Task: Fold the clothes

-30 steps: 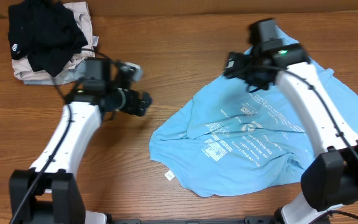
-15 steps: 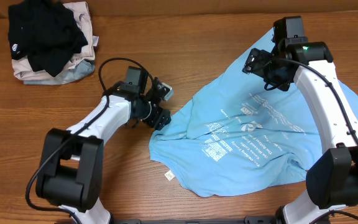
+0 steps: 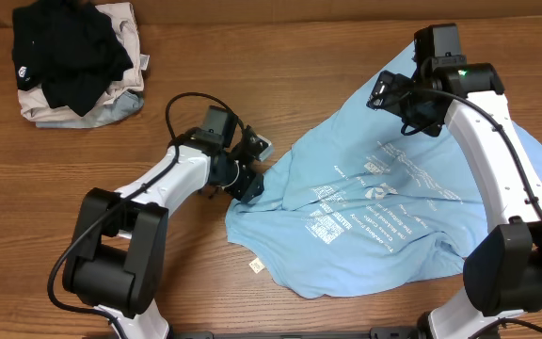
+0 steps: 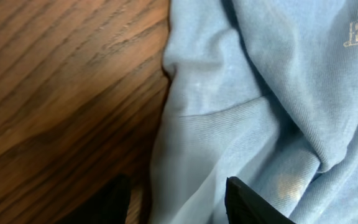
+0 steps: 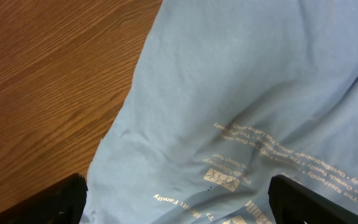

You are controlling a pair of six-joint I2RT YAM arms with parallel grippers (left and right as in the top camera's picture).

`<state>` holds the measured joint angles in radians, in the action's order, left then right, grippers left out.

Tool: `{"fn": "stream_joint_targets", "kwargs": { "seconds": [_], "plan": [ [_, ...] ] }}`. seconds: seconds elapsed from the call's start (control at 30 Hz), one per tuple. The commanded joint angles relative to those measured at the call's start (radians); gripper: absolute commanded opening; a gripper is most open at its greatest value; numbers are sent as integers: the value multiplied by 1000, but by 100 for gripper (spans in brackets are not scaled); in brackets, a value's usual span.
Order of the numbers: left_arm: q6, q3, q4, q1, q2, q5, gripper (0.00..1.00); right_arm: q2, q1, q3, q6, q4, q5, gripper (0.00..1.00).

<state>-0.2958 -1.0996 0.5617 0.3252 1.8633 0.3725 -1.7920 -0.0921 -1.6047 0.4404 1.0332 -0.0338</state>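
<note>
We find left gripper (image 4: 176, 200) at left edge of light-blue T-shirt (image 3: 384, 217), jaws half-spread astride hem, nothing pinched yet. Shirt lies crumpled right of centre, long axis slanting to far right, where right gripper (image 5: 188, 199) hovers above cloth, jaws spread wide.

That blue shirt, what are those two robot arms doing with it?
They are set to fold the T-shirt, which lies crumpled on the table. The left gripper has a finger on either side of the shirt's left edge, with no pinch yet. The right gripper hangs wide open over the far edge. Nothing is folded yet.
</note>
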Motion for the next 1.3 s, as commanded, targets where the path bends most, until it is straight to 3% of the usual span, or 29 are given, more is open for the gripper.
{"fn": "stream_joint_targets", "kwargs": {
  "seconds": [0.0, 0.4, 0.47, 0.53, 0.63, 0.7, 0.87, 1.27],
  "plan": [
    [2, -15, 3, 19, 20, -72, 49, 6, 2, -18, -3, -5, 18, 97],
    [87, -14, 3, 29, 35, -101, 26, 6, 2, -18, -3, 18, 75, 98],
    [87, -14, 3, 32, 35, -86, 18, 6, 2, -18, -3, 24, 87, 98],
    [87, -14, 2, 34, 35, -80, 4, 6, 2, -18, -3, 26, 90, 98],
    [114, -15, -40, 26, 35, -125, 4, 6, 2, -18, -3, 26, 93, 98],
    [215, -20, -139, -13, 35, -228, 4, 6, 2, -18, -3, 25, 105, 98],
    [278, -36, -346, -129, 35, -298, 4, 5, 4, -8, -3, 20, 151, 98],
    [274, -126, -774, -327, 35, -375, 4, 0, 119, 134, 4, -105, 182, 98]
  ]
}}
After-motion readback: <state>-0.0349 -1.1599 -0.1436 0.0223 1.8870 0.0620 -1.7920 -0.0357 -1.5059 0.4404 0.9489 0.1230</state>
